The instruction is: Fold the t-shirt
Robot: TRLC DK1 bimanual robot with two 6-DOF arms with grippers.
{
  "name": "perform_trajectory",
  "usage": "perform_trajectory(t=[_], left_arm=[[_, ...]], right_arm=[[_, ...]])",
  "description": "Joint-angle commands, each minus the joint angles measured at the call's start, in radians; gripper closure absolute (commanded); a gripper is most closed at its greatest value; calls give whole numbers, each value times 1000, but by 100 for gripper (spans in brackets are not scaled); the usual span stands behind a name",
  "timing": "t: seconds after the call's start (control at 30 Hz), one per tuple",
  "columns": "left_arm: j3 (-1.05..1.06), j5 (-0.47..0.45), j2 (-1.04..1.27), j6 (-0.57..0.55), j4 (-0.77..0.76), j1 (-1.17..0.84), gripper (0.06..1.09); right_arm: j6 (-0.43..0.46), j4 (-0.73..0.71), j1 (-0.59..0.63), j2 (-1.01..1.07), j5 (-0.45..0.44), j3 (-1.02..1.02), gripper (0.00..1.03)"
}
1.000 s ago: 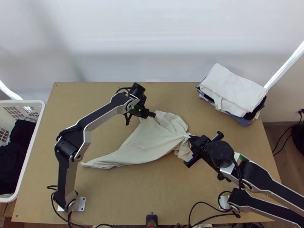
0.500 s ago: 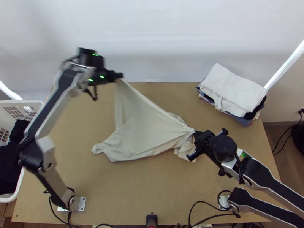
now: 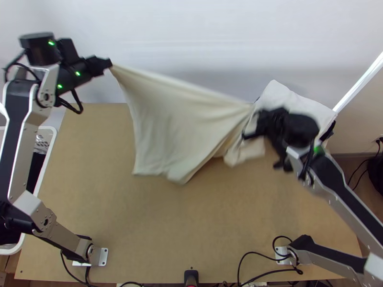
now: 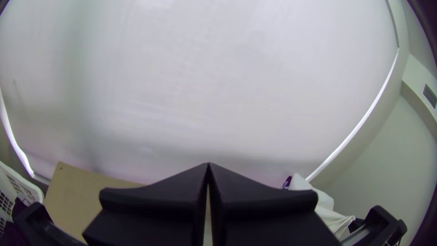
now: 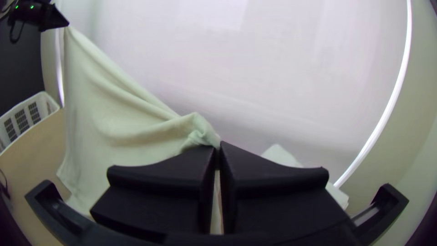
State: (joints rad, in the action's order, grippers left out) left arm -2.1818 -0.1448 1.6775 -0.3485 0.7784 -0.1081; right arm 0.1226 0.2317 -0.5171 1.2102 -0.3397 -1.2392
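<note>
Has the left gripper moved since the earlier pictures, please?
Yes. In the top view, the left gripper has moved up and toward the picture's left, now above the far edge of the table.

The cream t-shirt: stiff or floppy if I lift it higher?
Likely floppy: the cream t-shirt hangs in soft folds between the left gripper and the right gripper. Probably light, as the cloth looks thin. Its loose lower edge would likely swing rather than hold its shape.

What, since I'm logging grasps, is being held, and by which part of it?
The pale T-shirt: the left tool holds a drawn-out corner, the right tool a bunched part at the taut upper edge's other end.
</note>
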Motion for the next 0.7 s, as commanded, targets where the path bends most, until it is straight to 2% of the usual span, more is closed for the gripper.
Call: perform_trajectory(t=[0.0,0.2,0.37,0.43,0.53,0.67], left_arm=[[-84,71,-61,-21,-67,21,105],[-95,128,-94,-20,-179,16,105],[-85,131,-131,-18,-160,19,105],[-59,129,-160,-12,-142,16,105],[-3,128,-199,3,-64,13,105],[205,123,-275,46,-14,13,105]], right_arm=[[46,-75,57,89,-27,-158,100],[115,-213,71,207,-27,-365,100],[121,-206,12,175,-28,-378,100],[120,-169,-31,127,-30,-338,100],[100,-40,-103,40,-32,-259,100],[18,121,-193,-95,-32,-115,100]])
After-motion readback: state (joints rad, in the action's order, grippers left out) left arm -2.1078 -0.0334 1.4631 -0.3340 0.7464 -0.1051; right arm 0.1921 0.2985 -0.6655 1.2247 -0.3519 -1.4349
